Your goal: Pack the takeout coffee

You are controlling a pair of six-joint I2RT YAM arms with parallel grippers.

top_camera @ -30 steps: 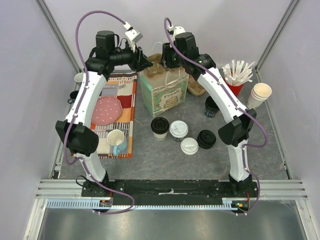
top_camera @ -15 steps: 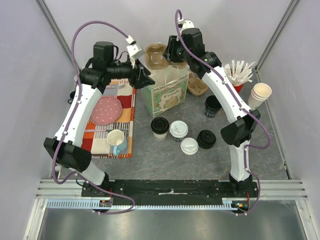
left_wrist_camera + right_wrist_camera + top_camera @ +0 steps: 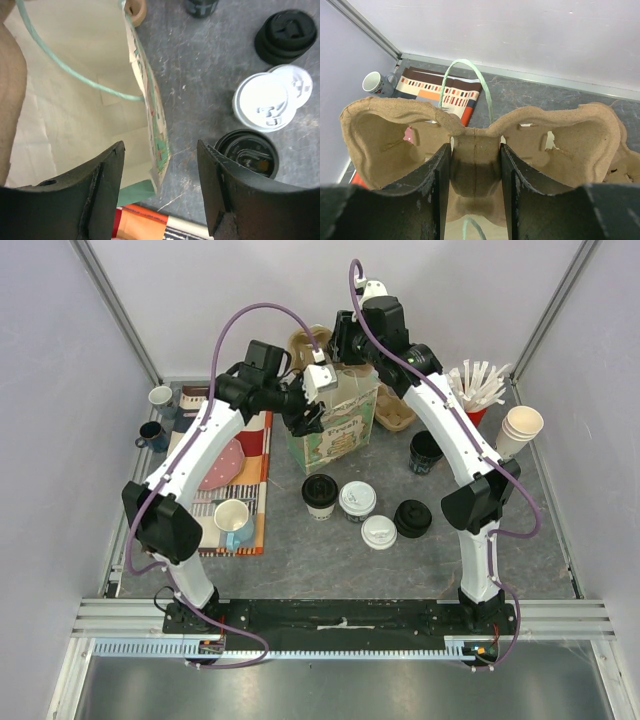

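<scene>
Top external shows packing barely begun: right gripper (image 3: 475,170) clamps the pulp carrier (image 3: 380,125) over the bag (image 3: 65,115), left gripper (image 3: 160,175) gapes astride its wall, coffees (image 3: 357,498) unpacked.

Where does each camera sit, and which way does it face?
Top external: overhead, looking down on the table; both arms show.
Left wrist: on the left gripper, looking down into the paper bag; its fingers show.
Right wrist: on the right gripper, facing the back wall over the cardboard carrier it grips.
Shared: top and left wrist both show the bag.
</scene>
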